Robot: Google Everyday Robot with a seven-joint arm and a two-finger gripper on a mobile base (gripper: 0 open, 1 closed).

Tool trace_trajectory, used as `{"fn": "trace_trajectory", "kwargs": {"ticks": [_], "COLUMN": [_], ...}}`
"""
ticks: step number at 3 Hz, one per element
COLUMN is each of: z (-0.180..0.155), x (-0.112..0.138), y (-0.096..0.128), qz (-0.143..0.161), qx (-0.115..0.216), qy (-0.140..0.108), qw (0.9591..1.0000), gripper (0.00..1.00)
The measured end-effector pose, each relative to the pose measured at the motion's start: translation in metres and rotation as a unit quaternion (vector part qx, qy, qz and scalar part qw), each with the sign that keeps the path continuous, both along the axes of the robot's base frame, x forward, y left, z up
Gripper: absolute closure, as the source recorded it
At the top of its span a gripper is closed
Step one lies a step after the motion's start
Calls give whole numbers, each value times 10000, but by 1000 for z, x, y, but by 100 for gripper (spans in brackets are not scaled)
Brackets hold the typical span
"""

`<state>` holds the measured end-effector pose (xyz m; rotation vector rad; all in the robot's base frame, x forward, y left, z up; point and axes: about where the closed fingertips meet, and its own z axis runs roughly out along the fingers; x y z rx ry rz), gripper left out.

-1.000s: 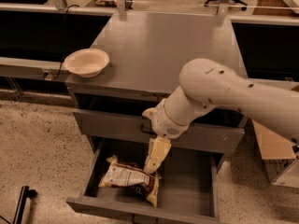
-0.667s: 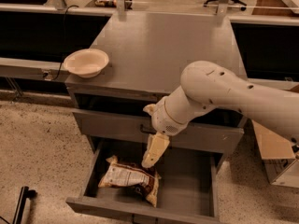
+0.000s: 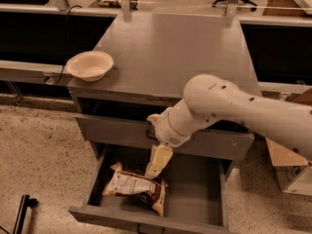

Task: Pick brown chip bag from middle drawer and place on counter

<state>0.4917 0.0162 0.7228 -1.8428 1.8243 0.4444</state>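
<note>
1. The bag [image 3: 132, 186] lies in the open drawer [image 3: 197, 191], left of middle, with its printed panel up.
2. The end effector [image 3: 157, 164] points down into the drawer from the white arm [image 3: 229, 106]. Its tip is at the bag's upper right edge, and I cannot tell whether they touch.
3. The gripper is wide open.
4. A bowl [image 3: 90, 65] sits at the front left corner of the tabletop [image 3: 175, 52].

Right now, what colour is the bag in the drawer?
The chip bag is dark brown with a cream panel, best in camera view; gripper hangs above it.
</note>
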Motion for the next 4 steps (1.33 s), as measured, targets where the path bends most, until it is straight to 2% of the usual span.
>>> {"fn": "trace_trajectory", "kwargs": {"ticks": [1, 3, 4], "z": [-84, -85, -69], "x": [-7, -9, -9], "y": [19, 20, 28], "qz": [108, 125, 233], "qx": [-65, -89, -155], "qy": [-29, -31, -265], "qw": [9999, 9999, 9993], "gripper": [0, 0, 18]}}
